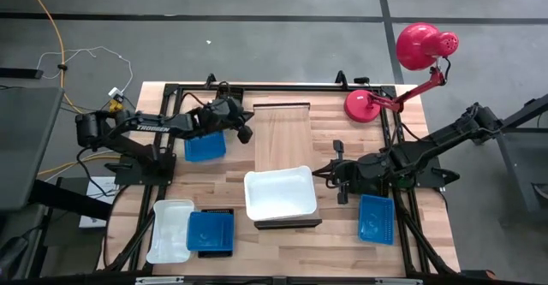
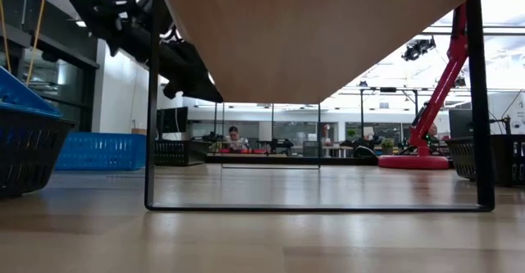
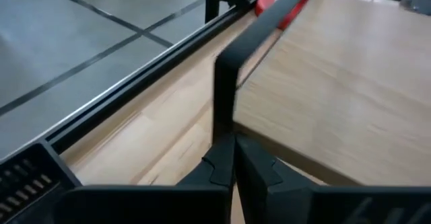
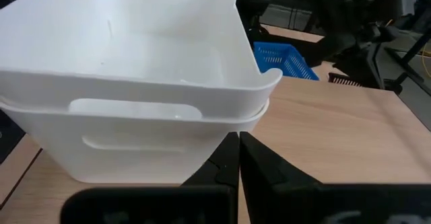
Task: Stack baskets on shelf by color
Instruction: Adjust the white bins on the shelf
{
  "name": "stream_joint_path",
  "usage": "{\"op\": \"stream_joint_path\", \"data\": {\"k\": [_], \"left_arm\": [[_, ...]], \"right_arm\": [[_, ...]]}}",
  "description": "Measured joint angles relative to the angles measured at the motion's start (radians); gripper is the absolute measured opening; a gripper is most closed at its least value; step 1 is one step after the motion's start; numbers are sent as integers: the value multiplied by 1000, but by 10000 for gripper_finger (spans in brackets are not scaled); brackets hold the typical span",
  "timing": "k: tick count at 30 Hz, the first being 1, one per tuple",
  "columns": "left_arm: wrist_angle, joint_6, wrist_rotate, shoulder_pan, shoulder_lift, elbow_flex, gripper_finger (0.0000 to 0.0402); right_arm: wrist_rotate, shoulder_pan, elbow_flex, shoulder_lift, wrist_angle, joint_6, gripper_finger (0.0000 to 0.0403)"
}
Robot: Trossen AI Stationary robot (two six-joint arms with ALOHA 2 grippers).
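Overhead | both pincers (image 1: 245, 134) (image 1: 342, 185) closed, empty | white baskets (image 4: 128, 83) nested, right wrist only

Bench (image 1: 282, 242): pale wood, plank-patterned in light and tan strips, edged by a black metal frame. Long pale smooth-wood shelf (image 1: 282, 135): uniform light tan, faint grain, dark rails at its short ends. Nested white smooth plastic baskets (image 1: 280, 193) on the shelf: plain glossy white, no pattern. White plastic basket (image 1: 169, 230) at the bench's near left: same plain white. Bright blue perforated plastic baskets (image 1: 205, 146), by my left arm, near my right arm (image 1: 377, 218) and over a black mesh basket (image 1: 211, 231): saturated blue, dotted with small holes. Red desk lamp (image 1: 402, 71): glossy crimson throughout. My arms and fingers: matte black. Floor: grey, dark seams.
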Motion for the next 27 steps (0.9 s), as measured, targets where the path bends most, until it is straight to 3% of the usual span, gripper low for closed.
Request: {"op": "stream_joint_path", "data": {"k": [9, 15, 21, 27], "left_arm": [[31, -2, 2, 47, 9, 0, 0], [-10, 1, -20, 49, -116, 0, 0], [-214, 0, -24, 12, -321, 0, 0], [-470, -41, -64, -152, -465, 0, 0]], "right_arm": [[0, 0, 0, 0, -2, 0, 0], [34, 0, 0, 0, -61, 0, 0], [57, 2, 0, 0, -192, 53, 0], [55, 55, 0, -17, -414, 206, 0]]}}
